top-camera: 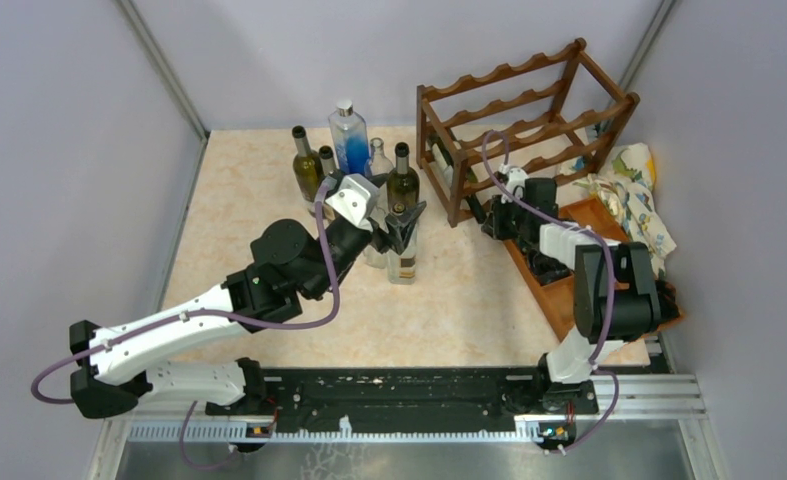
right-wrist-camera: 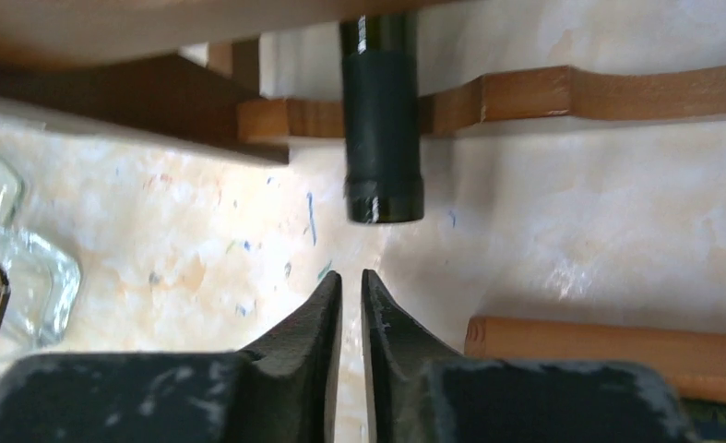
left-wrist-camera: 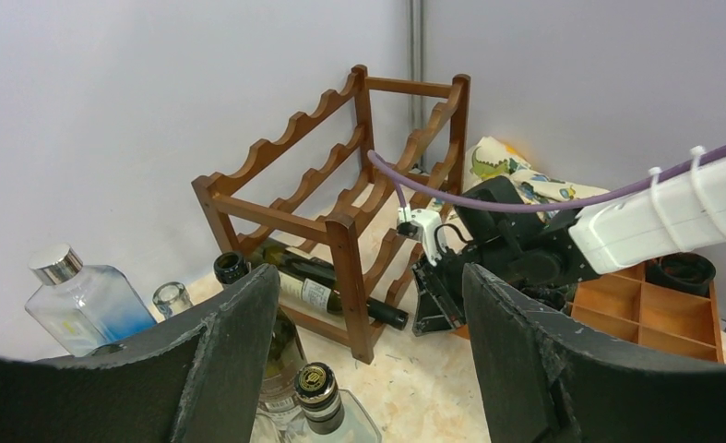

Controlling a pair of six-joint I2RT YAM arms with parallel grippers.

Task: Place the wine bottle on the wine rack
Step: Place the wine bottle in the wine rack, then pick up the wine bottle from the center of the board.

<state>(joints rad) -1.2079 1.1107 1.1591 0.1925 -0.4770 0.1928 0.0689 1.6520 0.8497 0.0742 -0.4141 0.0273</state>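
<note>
In the lowest tier of the open-frame wine rack [left-wrist-camera: 342, 268] of dark reddish-brown wood with scalloped rails lies the dark green glass wine bottle [left-wrist-camera: 305, 291]. It is on its side, showing a pale label, and its dark-capped neck sticks out past the front rail toward the right arm. The rack stands at the far right of the beige marbled counter [top-camera: 469, 300], near the back wall. Just short of the bottle's mouth hangs the right gripper [right-wrist-camera: 351, 277]. Its black fingers are pressed together with nothing between them, and a small gap separates them from the end of the neck.

Beside the rack on the right lies a flat orange-brown wooden tray with compartments [left-wrist-camera: 682, 323], and behind it a crumpled patterned cloth [top-camera: 634, 185].

Left of the rack a cluster of bottles stands upright. It includes a square clear bottle with blue liquid and a silver cap [top-camera: 348, 140] and a dark green bottle with a black top [top-camera: 304, 165]. The left gripper [top-camera: 406, 220] hovers over this cluster with its fingers spread wide. A clear glass bottle with a black-and-gold cap [left-wrist-camera: 315, 392] shows low between them, and I cannot tell whether they touch it
</note>
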